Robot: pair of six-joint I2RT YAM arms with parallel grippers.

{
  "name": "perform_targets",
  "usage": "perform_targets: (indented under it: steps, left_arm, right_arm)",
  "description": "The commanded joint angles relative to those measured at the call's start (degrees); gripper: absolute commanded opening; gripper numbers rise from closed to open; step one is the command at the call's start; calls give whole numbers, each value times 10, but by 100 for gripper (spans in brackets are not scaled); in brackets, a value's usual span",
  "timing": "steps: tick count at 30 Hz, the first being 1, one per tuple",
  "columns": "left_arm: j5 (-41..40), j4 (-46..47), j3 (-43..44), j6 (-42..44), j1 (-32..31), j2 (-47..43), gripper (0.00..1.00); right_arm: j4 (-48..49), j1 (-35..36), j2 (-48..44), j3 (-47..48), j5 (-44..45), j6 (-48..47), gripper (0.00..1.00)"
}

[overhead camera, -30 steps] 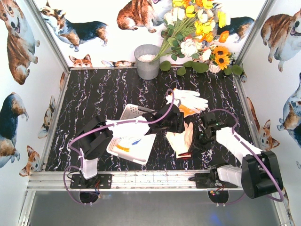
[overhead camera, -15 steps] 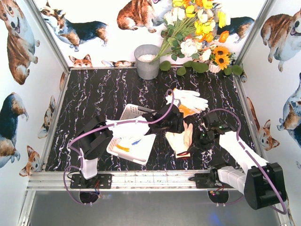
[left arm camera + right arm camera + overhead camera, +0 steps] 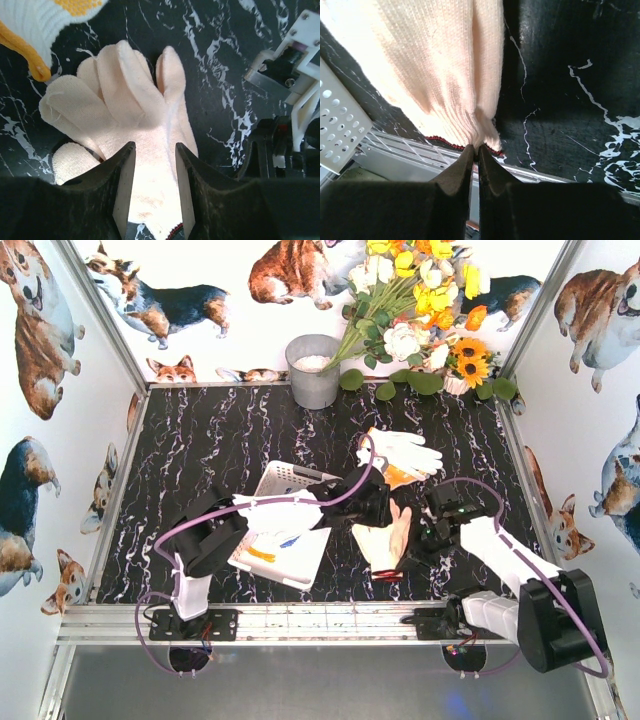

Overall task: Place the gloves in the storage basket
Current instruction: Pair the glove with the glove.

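Presently we list:

1. Cream glove (image 3: pixel 385 540), red-trimmed cuff: flat on the black marble table (image 3: pixel 220 430), just right of the storage basket, fingers pointing away from the arm bases.
2. Right gripper (image 3: pixel 475 150): fingers pressed together, pinching the edge of that cuff at the glove's near end.
3. Left gripper (image 3: pixel 152 152): over the palm of the same glove, jaws apart, the knit showing between them; we cannot tell whether the tips touch the fabric.
4. White glove (image 3: pixel 405 452), orange-yellow cuff: on the table beyond the cream one, apart from the basket.
5. Storage basket (image 3: pixel 285 475): white, perforated, under the left arm; inside we see two gloves (image 3: pixel 270 552), one cuff orange, one blue.
6. Grey bucket (image 3: pixel 313 370) and flowers (image 3: pixel 415 300): at the far edge.
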Motion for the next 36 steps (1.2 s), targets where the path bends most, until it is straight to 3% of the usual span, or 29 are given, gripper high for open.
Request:
perform_targets:
  steps: [1, 6, 11, 15, 19, 24, 29, 36]
  left_arm:
    - [17, 23, 8, -6, -8, 23, 31]
    - [17, 33, 7, -7, -12, 43, 26]
    - [-48, -19, -4, -18, -12, 59, 16]
    - [-79, -52, -10, -17, -12, 66, 16]
    - [-67, -30, -15, -1, -16, 40, 20]
    - [-102, -25, -26, 6, -18, -27, 27]
    - [-166, 28, -123, -20, -19, -130, 31]
    - [-109, 75, -138, -19, -23, -132, 28]
  right_arm:
    - [24, 7, 21, -2, 2, 7, 3]
    - [16, 8, 16, 3, 18, 12, 7]
    - [-25, 8, -40, 37, 64, 19, 26]
    - [-53, 8, -65, 75, 83, 21, 39]
    - [-51, 8, -79, 112, 88, 29, 44]
    - [0, 8, -67, 131, 102, 51, 42]
    - [84, 8, -47, 131, 82, 85, 36]
    - [153, 9, 60, 152, 57, 80, 23]
